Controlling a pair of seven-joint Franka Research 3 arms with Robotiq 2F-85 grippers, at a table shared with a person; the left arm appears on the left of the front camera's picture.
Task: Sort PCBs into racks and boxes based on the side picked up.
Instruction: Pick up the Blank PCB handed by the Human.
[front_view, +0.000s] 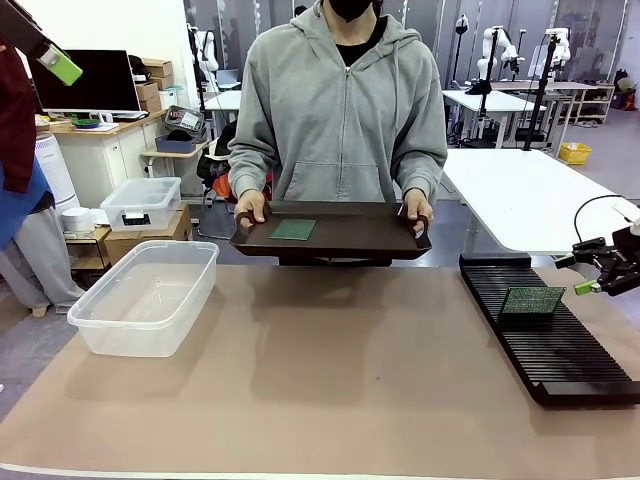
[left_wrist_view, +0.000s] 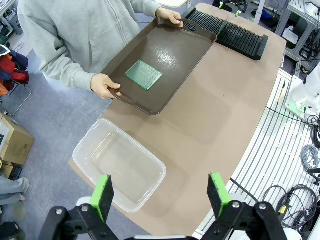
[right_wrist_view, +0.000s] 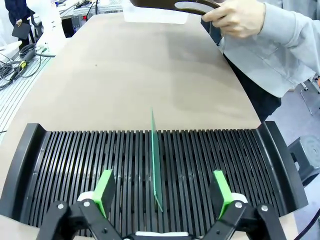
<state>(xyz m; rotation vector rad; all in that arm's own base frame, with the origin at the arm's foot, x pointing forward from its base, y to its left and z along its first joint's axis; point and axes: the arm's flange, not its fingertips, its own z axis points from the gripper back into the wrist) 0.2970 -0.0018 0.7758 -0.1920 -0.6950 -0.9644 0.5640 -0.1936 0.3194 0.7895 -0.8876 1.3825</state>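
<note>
Thin green circuit board (front_view: 293, 229) lies on the left gripper (left_wrist_view: 161, 192) side
It is flat on the left half of the person's dark brown handled tray (front_view: 362, 233) at the desk's (front_view: 340, 370) far edge. That gripper and the right gripper (right_wrist_view: 163, 186) both gape empty, and the left looks nearer.

Tray: we see a dark brown handled tray (front_view: 365, 232), level, over the far edge of the mat.
Table cover: we note a tan mat (front_view: 340, 380) spanning the work surface.
Person: we see a grey zipped hoodie (front_view: 335, 110) directly behind the tray.
Lidded box: we find a small clear box with a white base (front_view: 140, 203) on a cardboard carton (front_view: 150, 240), off the table at far left.
Monitor: we see a dark screen (front_view: 85, 82) above a white cabinet (front_view: 95, 160).
Side table: we note a white table (front_view: 530, 195) behind the work surface at right.
Yellow bin: we see it (front_view: 574, 153) on the floor beyond the white table.
Cables: we see black cables (left_wrist_view: 295, 195) past the mat's edge in the left wrist view.
</note>
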